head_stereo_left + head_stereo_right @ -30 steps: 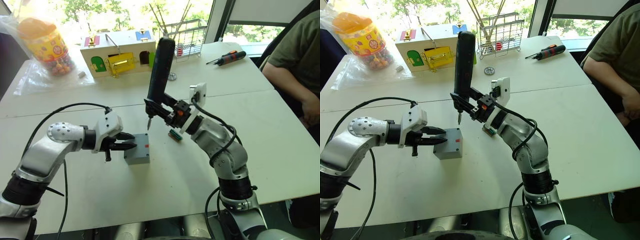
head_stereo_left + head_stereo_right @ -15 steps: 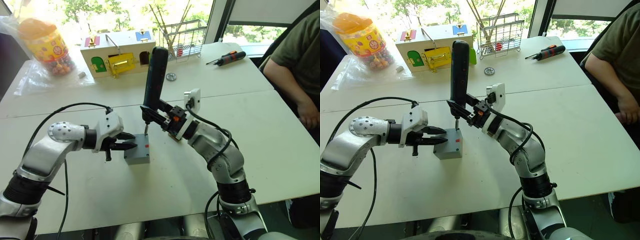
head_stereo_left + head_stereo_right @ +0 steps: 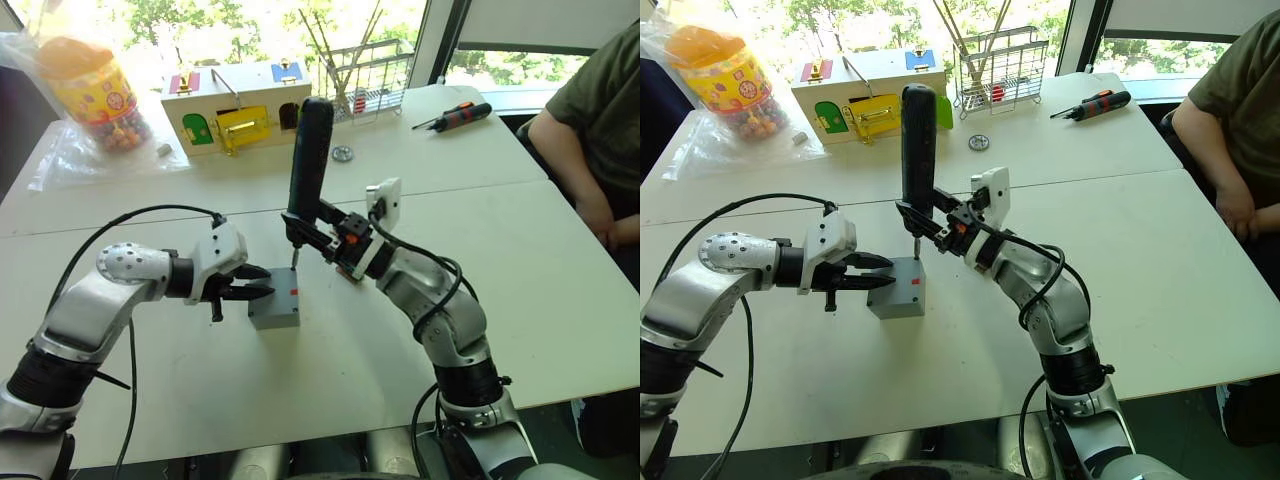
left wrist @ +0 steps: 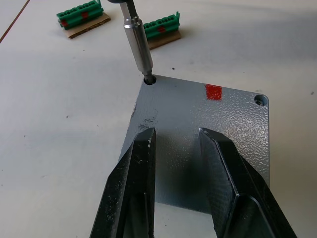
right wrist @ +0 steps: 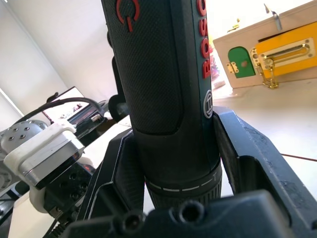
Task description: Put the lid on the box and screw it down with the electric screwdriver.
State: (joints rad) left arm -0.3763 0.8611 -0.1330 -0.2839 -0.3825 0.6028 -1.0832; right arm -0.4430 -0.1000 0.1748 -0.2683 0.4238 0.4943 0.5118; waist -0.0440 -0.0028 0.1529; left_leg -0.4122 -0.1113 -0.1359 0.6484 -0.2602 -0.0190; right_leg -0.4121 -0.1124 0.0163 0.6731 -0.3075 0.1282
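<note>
1. Near the middle of the tabletop (image 3: 560,300), we are seeing the box (image 3: 275,310) sitting with the lid (image 4: 198,144) on it, a red mark facing up.
2. Our left gripper (image 3: 252,282) is resting its black fingers (image 4: 131,188) over the lid, parted a little and gripping nothing.
3. Our right gripper (image 3: 312,226) is clamping the electric screwdriver (image 3: 308,160) upright, just beyond the box from the left gripper.
4. Its bit (image 4: 139,47) is sitting in a corner screw hole of the lid.
5. We are reading "BOS" in red on the tool's barrel; the remaining letters are cut off.
</note>
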